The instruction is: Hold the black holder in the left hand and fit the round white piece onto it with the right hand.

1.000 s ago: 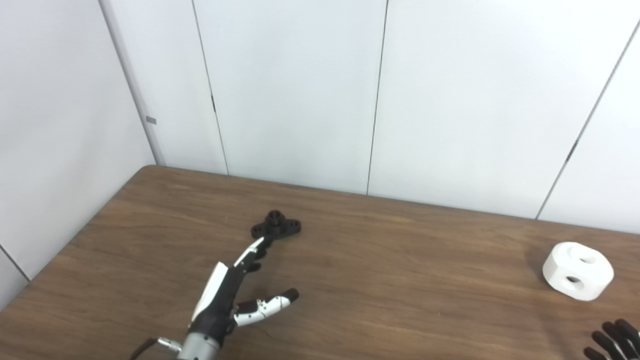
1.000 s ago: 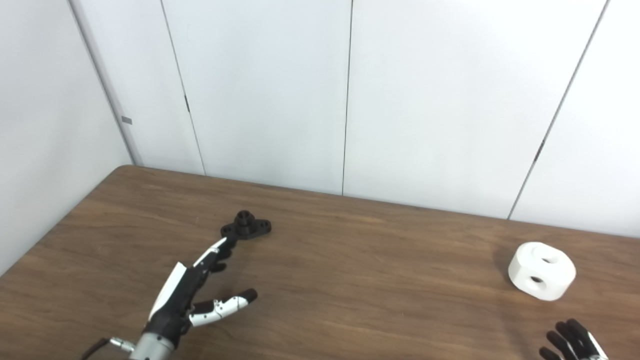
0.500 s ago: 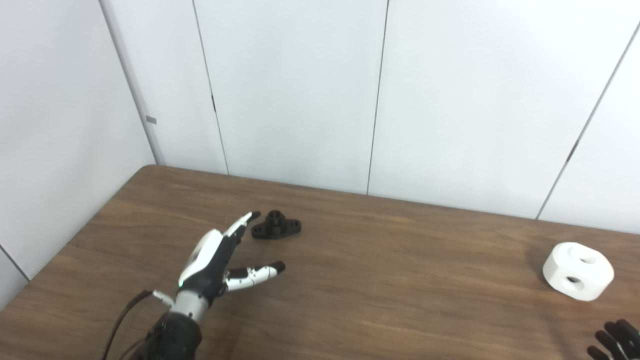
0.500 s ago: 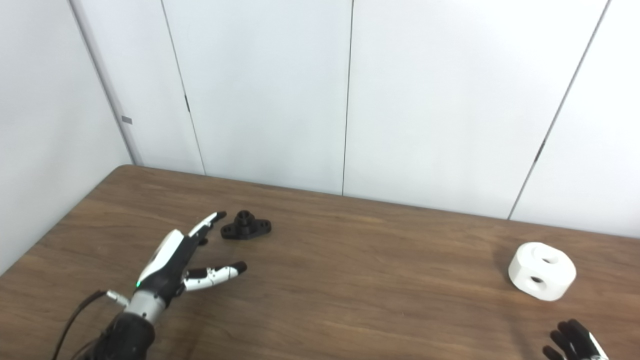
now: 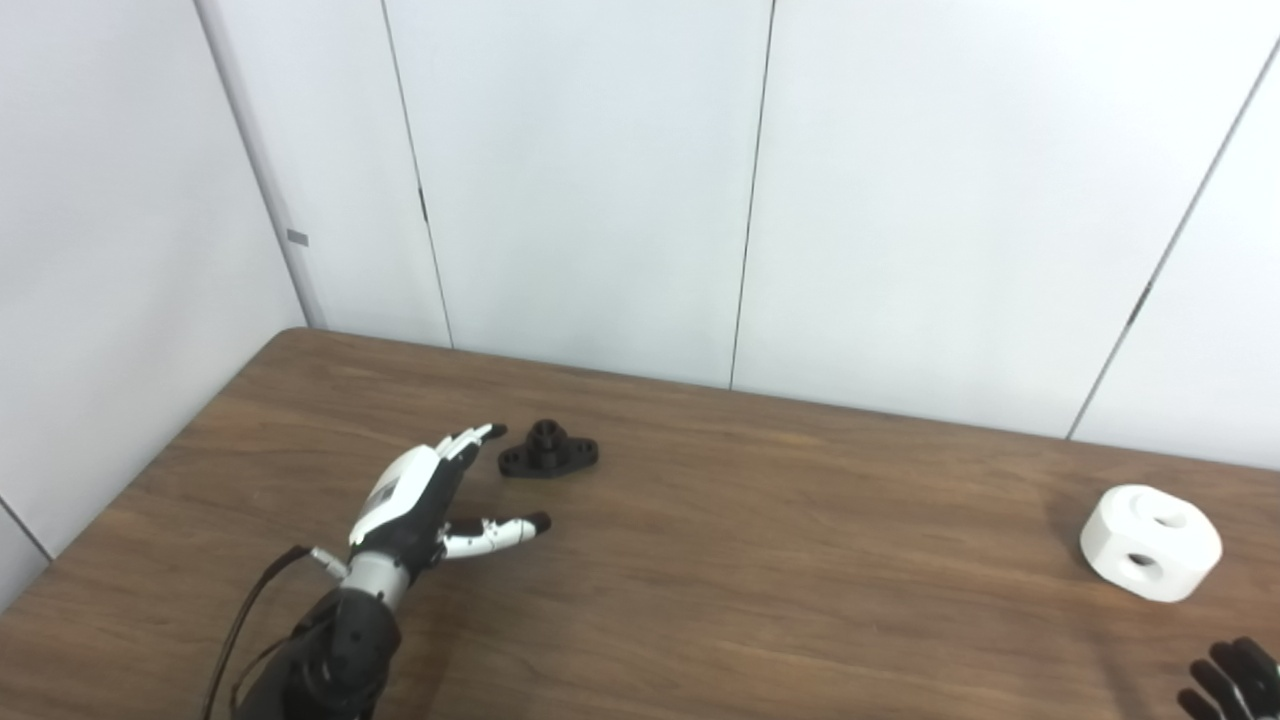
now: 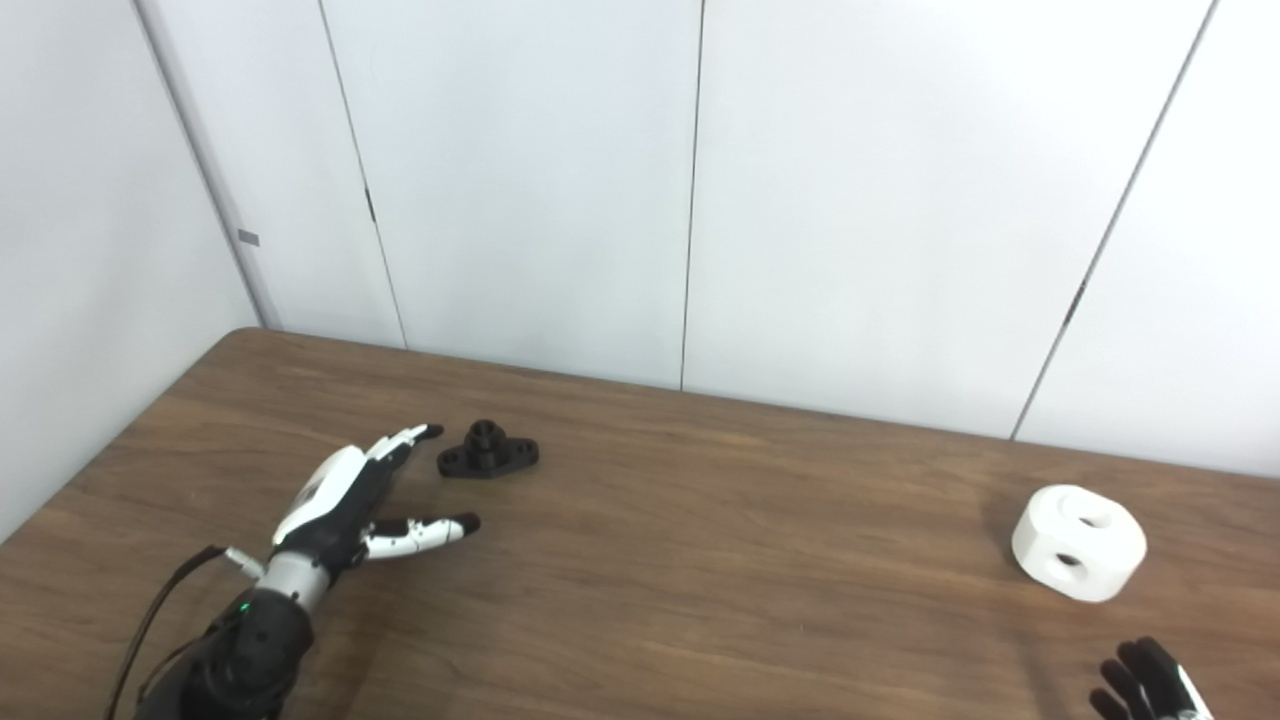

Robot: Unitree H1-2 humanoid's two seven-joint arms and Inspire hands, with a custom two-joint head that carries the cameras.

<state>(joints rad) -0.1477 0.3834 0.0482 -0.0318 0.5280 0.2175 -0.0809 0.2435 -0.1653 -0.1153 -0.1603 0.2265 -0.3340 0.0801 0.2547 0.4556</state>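
Your left hand (image 5: pixel 410 495) is released, fingers spread and thumb out to the side, holding nothing; the black holder (image 5: pixel 548 458) lies on the worktop (image 5: pixel 760 560) just beyond and a little to the right of its fingertips (image 5: pixel 480 433), not touching them, with its long axis running left to right across your reach. Only the dark fingers of your right hand (image 6: pixel 1150 685) show at the bottom right corner, so you cannot tell whether it is released or clenched. The round white piece (image 6: pixel 1078 542) sits near it, well apart from the holder.
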